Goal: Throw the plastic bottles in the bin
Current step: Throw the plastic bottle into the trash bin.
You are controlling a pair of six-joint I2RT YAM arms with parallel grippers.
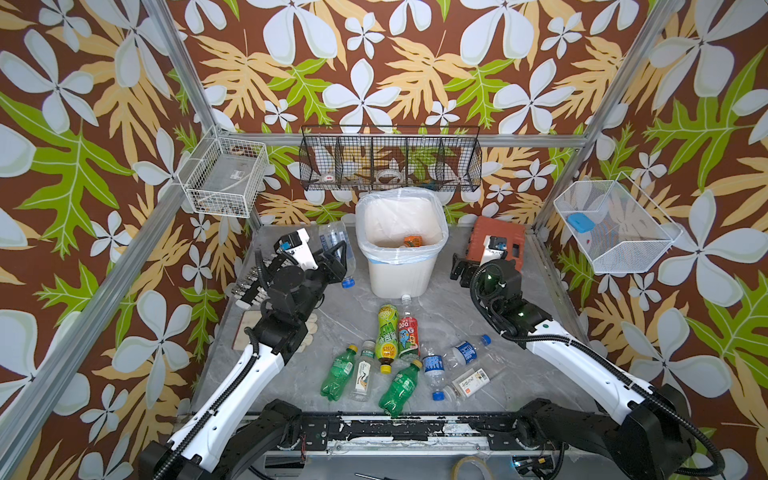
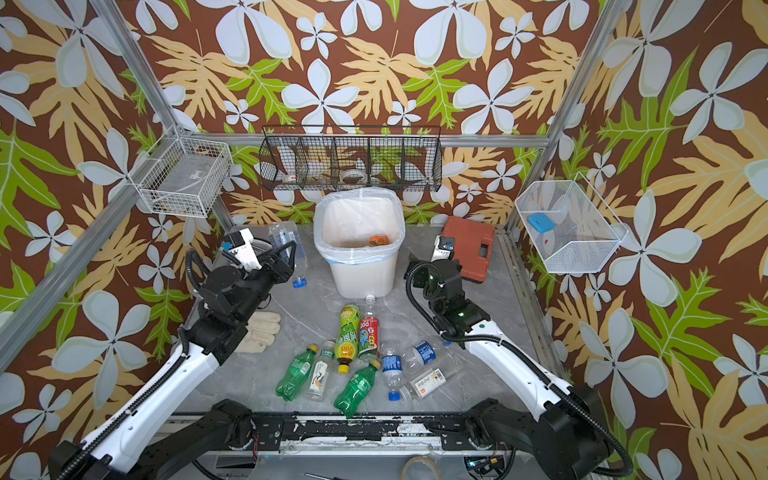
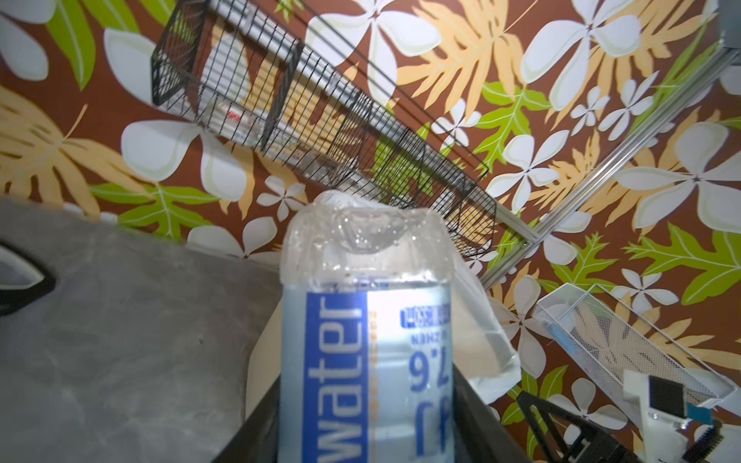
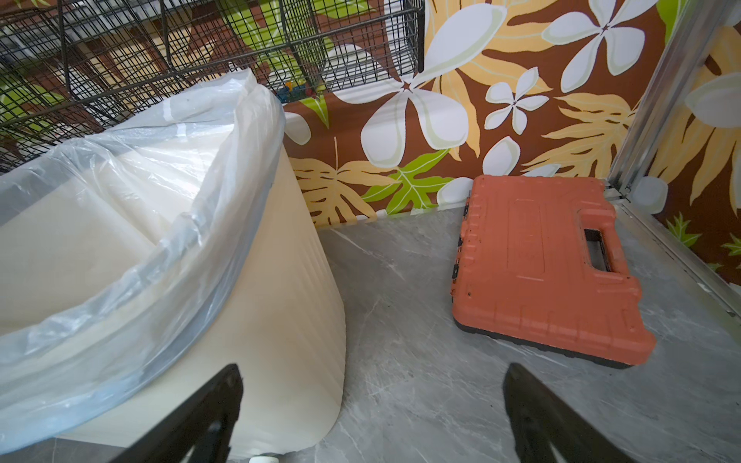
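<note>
Holding a water bottle beside the bin
Left claw grips it, base up, cap down; bin stands just to its right. Right claw gapes empty.

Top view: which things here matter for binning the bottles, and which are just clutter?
Job:
- water bottle, clamped in the left fingers
- loose bottles lying on the table
- lined white bin, with one orange-labelled item inside

Clutter:
- orange tool case
- pale gloves
- black wire basket
- white grid basket
- white mesh basket
- tape roll
</note>
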